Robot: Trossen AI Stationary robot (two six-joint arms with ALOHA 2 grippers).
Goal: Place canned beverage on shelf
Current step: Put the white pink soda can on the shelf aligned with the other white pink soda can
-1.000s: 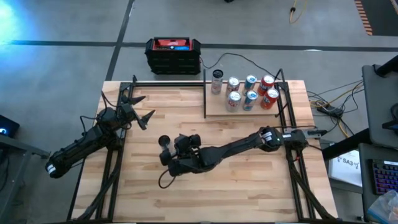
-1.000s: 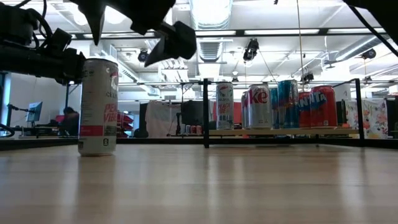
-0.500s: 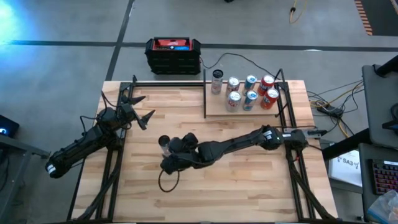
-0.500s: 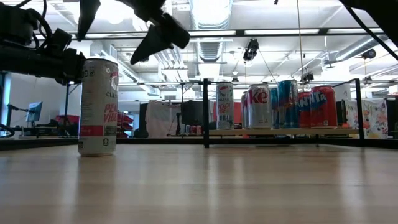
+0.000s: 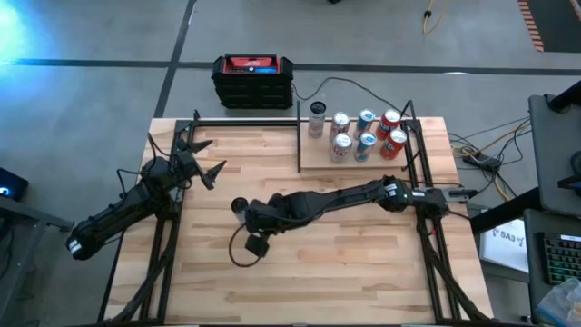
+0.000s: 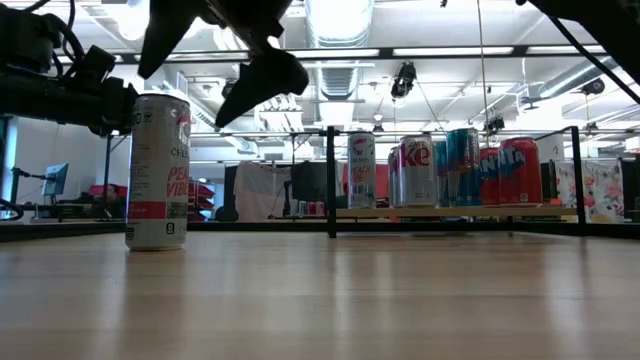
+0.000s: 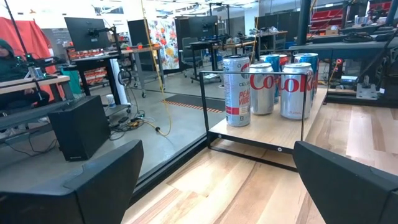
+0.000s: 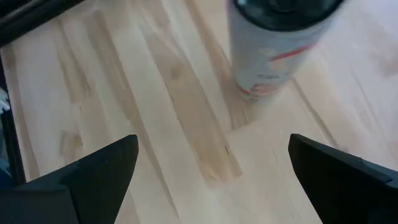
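A slim white can with pink lettering stands upright on its base on the tabletop, left of centre; it also shows in the low view and the right wrist view. My right gripper is open, just right of the can; in the low view its fingers hang above the can's top, touching nothing. The shelf, a small wood board with black rods, sits at the far right and bears several upright cans. My left gripper is open and empty at the table's left.
A black and red box stands on the floor beyond the far edge. Black frame rods run along the shelf and the table's sides. A dark cable loop lies near the right gripper. A seated person shows beyond the table.
My right gripper has gone toward the table's near edge and closer to the white can, turning as the arm stretched out, and has stayed open. The can has not moved.
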